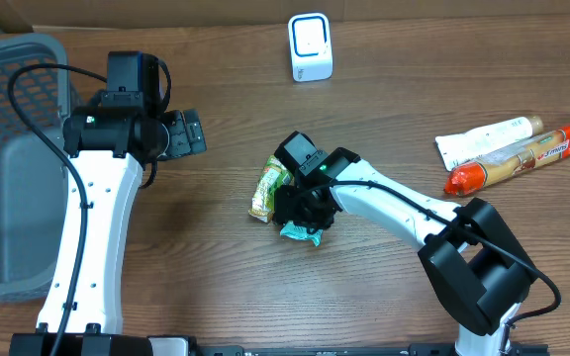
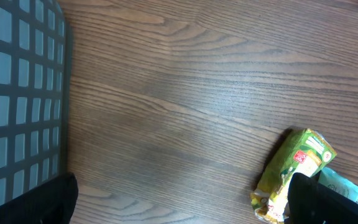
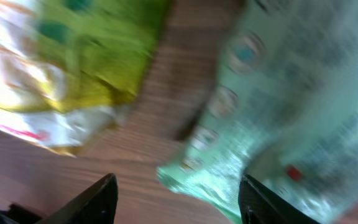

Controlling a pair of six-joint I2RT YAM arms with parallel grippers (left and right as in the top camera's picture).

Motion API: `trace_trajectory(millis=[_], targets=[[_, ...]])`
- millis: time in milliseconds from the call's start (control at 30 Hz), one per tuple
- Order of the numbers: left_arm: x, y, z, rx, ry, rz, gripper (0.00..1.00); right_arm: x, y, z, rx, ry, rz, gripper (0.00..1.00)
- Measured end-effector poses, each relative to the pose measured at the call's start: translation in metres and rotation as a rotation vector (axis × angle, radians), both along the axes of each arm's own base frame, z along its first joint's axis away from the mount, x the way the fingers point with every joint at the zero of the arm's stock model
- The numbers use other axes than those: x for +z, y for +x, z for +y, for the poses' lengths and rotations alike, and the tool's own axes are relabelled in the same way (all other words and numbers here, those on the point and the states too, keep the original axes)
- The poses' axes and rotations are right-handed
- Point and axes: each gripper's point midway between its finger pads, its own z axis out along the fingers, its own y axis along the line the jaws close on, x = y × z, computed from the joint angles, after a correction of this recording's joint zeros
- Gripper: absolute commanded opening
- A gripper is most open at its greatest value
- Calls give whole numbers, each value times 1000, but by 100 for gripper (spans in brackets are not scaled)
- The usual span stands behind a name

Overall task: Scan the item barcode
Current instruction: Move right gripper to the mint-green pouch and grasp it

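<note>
Teal-green packet (image 1: 298, 233), the item apparently picked for scanning, lies flat on the wooden table (image 1: 216, 287) near the centre, just right of a yellow-green snack packet (image 1: 267, 188) and touching or nearly touching it. The right gripper (image 1: 303, 210) is down over it, most of the packet hidden beneath the arm in the overhead view.

The right wrist view is blurred. Its two fingers (image 3: 98, 199) stand apart, and the packet's crinkled edge reaches between them towards the right-hand finger. Whether they have actually pinched the film cannot be told. The low, close approach suits a thin, limp wrapper that has to be caught by an edge.

The left gripper (image 1: 191, 133) hovers to the far left beside the grey basket (image 1: 8, 148). Its fingers are spread wide with only bare table between them and nothing held, likely parked clear of the working arm.

The white barcode scanner (image 1: 311, 46) stands upright at the far edge, well apart from the packet, and the right gripper opening and moving off to the right without the packet appears to be the step ahead. A white tube (image 1: 488, 138) and an orange-red sausage stick (image 1: 522, 158) wait side by side at the right.
</note>
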Motion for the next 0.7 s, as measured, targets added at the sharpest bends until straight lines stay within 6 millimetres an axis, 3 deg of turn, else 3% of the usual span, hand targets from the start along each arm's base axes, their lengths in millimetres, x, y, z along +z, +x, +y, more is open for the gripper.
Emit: trace_trajectory(millis=[233,433,700], targets=[[0,0,0,0,0,0,100,-3,-5,-26,6,-54,63,67],[0,0,0,-1,0,0,99,-4,-4,-64,38,-112,113,67],[0,0,0,0,0,0,100,-10,48,-121,-12,-185,-4,68]])
